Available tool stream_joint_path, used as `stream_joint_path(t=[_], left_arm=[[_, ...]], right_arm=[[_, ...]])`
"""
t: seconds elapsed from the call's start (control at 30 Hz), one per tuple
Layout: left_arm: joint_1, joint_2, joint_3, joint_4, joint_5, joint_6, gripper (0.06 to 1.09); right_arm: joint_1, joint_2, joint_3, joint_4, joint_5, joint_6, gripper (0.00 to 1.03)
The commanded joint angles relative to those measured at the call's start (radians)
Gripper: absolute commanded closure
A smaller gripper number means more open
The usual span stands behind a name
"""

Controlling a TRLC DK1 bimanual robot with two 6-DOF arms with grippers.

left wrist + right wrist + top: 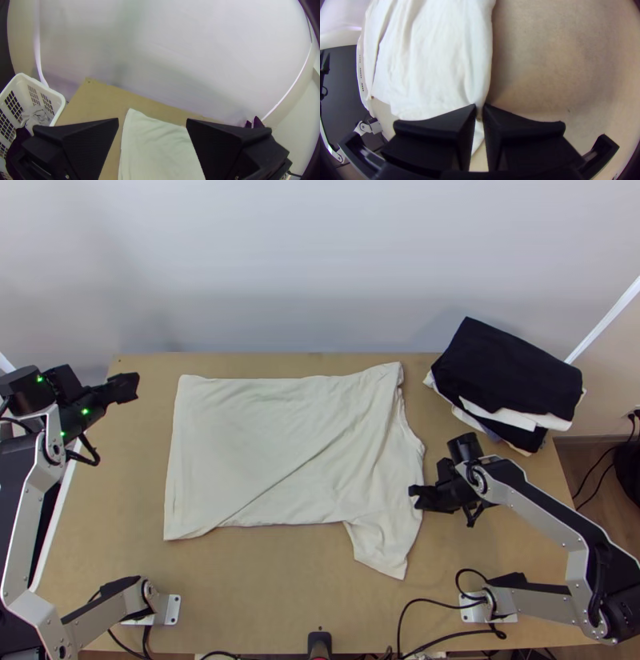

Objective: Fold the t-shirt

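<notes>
And it's the R gripper [479,111] w/ the T-shirt's [264,452] R edge nipped betw. its fingers, cloth stretching off L across the table [272,588], long axis L–R, while the L gripper [132,387], fingers wide, sits nearer the hem end, prob. next to grab there.

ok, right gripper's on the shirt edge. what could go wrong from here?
- Slip: the right gripper pinches just a narrow bit of the t-shirt's edge, so it might pull free.
- Drag: the left gripper is open and off the cloth, so a one-sided pull could skew the shirt.
- Crooked fold: the sleeve juts toward the table's near side and may end up sticking out.
</notes>
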State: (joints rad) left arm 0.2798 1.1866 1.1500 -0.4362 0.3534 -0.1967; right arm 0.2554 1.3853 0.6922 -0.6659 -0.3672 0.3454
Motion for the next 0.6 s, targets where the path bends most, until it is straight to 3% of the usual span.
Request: stream_joint_path(t=[0.0,0.27,0.4,0.47,0.57], left_arm=[[0.016,-0.016,-0.029,-0.107,0.033,0.177,0.1],[0.062,-0.048,-0.133,-0.552,0.029,0.887,0.1],[0.079,-0.051,-0.136,-0.874,-0.06,1.218,0.1],[0.078,-0.051,-0.165,-0.938,-0.145,1.32,0.1],[0.048,-0.058,-0.22,-0.94,-0.249,1.37,0.11]], right_arm=[[0.008,-0.029,-0.025,0.002,-0.001,-0.02,1.0],[-0.004,-0.054,-0.022,0.002,-0.003,-0.022,1.0],[-0.004,-0.04,-0.014,0.003,-0.003,-0.02,1.0],[-0.005,-0.037,-0.011,0.005,-0.003,-0.02,1.0],[-0.005,-0.028,-0.008,0.011,-0.003,-0.019,1.0]])
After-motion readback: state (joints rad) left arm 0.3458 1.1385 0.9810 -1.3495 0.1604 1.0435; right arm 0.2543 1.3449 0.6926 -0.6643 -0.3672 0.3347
